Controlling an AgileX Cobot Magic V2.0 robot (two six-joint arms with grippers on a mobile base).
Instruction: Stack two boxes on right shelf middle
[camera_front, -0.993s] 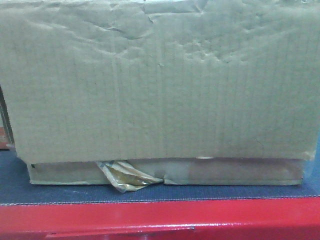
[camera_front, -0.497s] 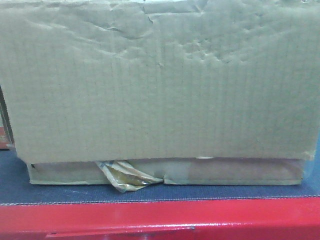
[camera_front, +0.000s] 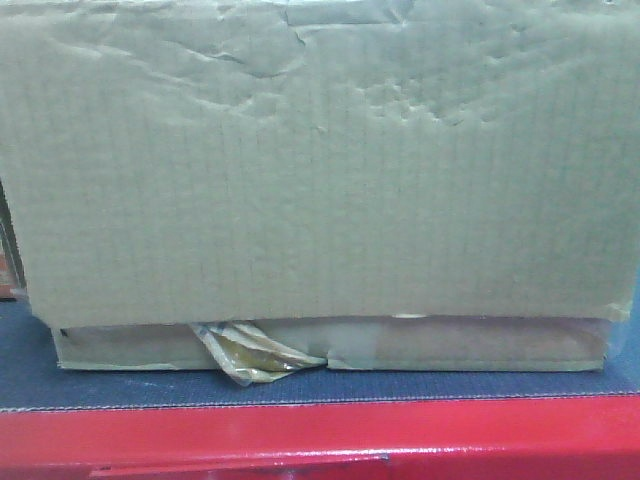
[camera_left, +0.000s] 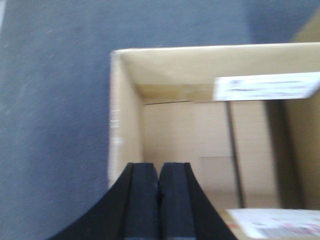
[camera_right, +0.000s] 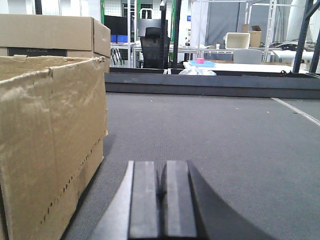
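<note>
Nearest in the front view, a red edge (camera_front: 320, 440) runs across the bottom, its lower part cut off. Behind it lies the blue mat (camera_front: 620, 380), and on the mat rests the thin carton (camera_front: 480, 345), a crumpled tape tuft (camera_front: 245, 355) poking from its front. The large carton (camera_front: 320, 170) sits on top of it, dented along its upper face. It fills the frame, so its top and both sides are cut off, and it hides whatever stands behind.

From the left wrist, the left gripper (camera_left: 159, 172) shows at the bottom, its black pads pressed together with nothing seen between them. Just beyond is an open carton (camera_left: 125, 125) seen from above, standing on the mat, its right side cut off. Its near left wall vanishes behind the gripper, so contact cannot be judged. A white label (camera_left: 267, 87) on the far flap is too smeared to read.

From the right wrist, the right gripper (camera_right: 161, 172) is likewise closed on nothing, low over the mat. A torn-rimmed carton wall (camera_right: 50, 145) stands to its left, cut off at the frame; which carton it is cannot be told. Another carton (camera_right: 50, 32) is partly hidden behind it. Far off stands a black office chair (camera_right: 154, 45).
</note>
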